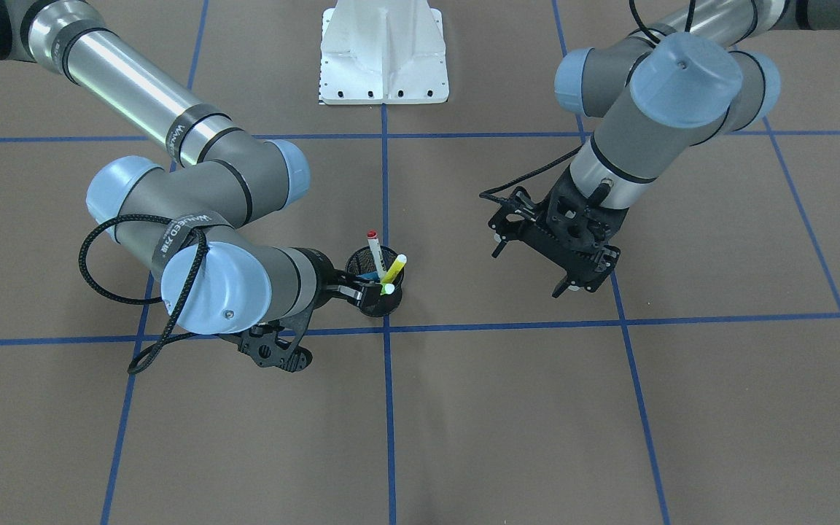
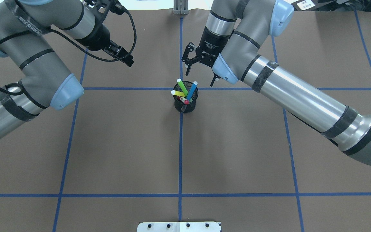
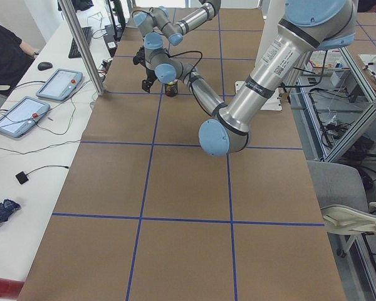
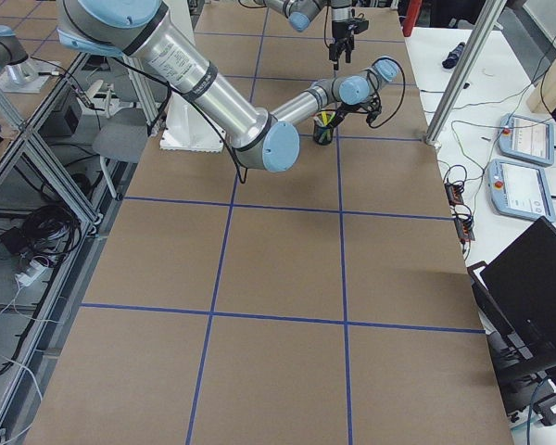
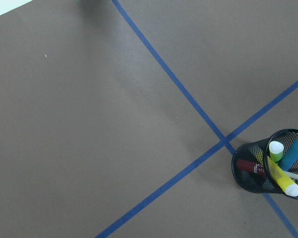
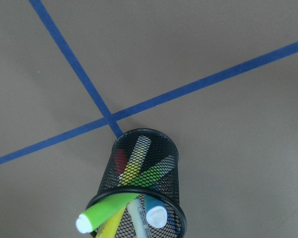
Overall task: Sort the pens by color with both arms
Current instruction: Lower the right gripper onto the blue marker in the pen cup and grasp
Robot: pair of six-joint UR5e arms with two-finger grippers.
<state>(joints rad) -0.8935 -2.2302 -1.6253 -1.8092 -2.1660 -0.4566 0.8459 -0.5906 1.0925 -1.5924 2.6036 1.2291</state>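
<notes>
All four pens [image 2: 184,92] stood in the black mesh cup [image 2: 185,109], long axes near upright and splayed. The right gripper [image 2: 201,70], fingers apart, hung just beyond and above the cup, and the green pen [image 2: 182,87] leaned toward it. The left gripper [image 1: 529,271], fingers apparently apart, was well off to the side. Judged: the right arm has the shorter reach.

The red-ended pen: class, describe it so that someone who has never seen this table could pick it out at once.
On the brown table, find the black mesh cup beside a crossing of blue tape near the middle. Of the four pens in it, the red-ended pen alone has a white barrel; its neighbours are a green pen, a blue pen and a yellow pen.
</notes>
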